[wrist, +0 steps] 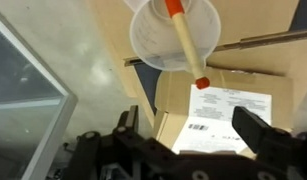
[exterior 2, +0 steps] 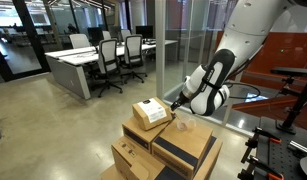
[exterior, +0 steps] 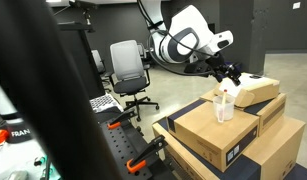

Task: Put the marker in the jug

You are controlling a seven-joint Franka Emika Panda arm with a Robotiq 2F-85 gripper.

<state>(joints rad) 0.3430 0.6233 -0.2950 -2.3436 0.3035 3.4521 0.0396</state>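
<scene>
The translucent whitish jug [wrist: 173, 35] stands on a cardboard box and shows in both exterior views [exterior: 225, 106] [exterior 2: 182, 124]. The marker [wrist: 187, 45] is a thin pale stick with orange-red ends. It stands inside the jug and leans over the rim; its orange tip shows in an exterior view [exterior: 229, 89]. My gripper [wrist: 193, 135] is open and empty, just above and beside the jug, apart from the marker. It also shows in both exterior views [exterior: 231, 73] [exterior 2: 176, 104].
Stacked cardboard boxes [exterior: 218, 135] hold the jug; a flat box with a white label [wrist: 228, 110] lies right under my gripper. Orange-handled clamps [exterior: 118, 122] sit on a dark table. A glass wall [exterior 2: 183, 50] and office chairs [exterior: 128, 70] stand around.
</scene>
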